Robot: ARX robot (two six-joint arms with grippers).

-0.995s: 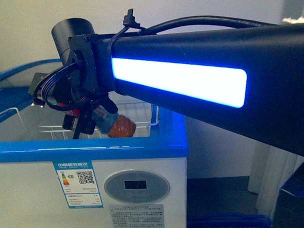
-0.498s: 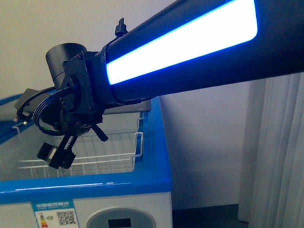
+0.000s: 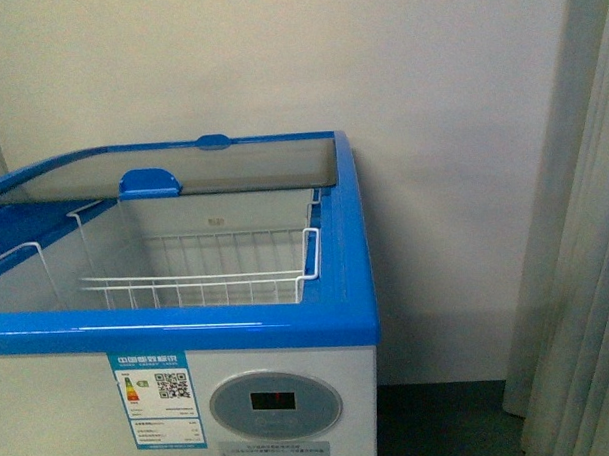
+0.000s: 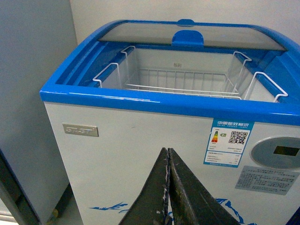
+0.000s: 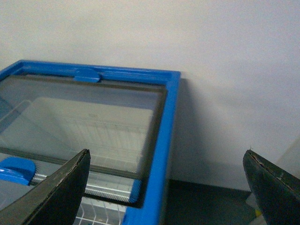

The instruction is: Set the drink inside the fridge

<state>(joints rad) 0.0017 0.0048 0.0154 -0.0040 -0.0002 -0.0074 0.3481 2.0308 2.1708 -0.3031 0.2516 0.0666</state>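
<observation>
Looking for the drink first: it shows in none of the three views. The wire basket (image 3: 201,267) in the fridge (image 3: 188,322) appears bare through its mesh in the front view, and the left wrist view shows only part of its floor, so I cannot tell whether the bottle lies low inside, out of sight, or somewhere else.

The fridge fills the left and centre of the front view, its blue rim (image 3: 178,327) running across the middle and a red display (image 3: 274,400) at the lower centre. One glass lid (image 3: 172,168) sits toward the back, leaving the near opening uncovered.

No arm appears in the front view. The left gripper (image 4: 168,187) rises from the bottom centre of its own view, jaws clenched together with nothing between them, in front of the fridge's white face. The right gripper (image 5: 168,187) has its two fingers at the lower corners of its view, spread wide and empty, held back from the fridge.

Judging by the empty claws, the drink is probably released already, which would leave little to do beyond perhaps sliding the lid closed; that cannot be confirmed while the bottle stays unseen.
</observation>
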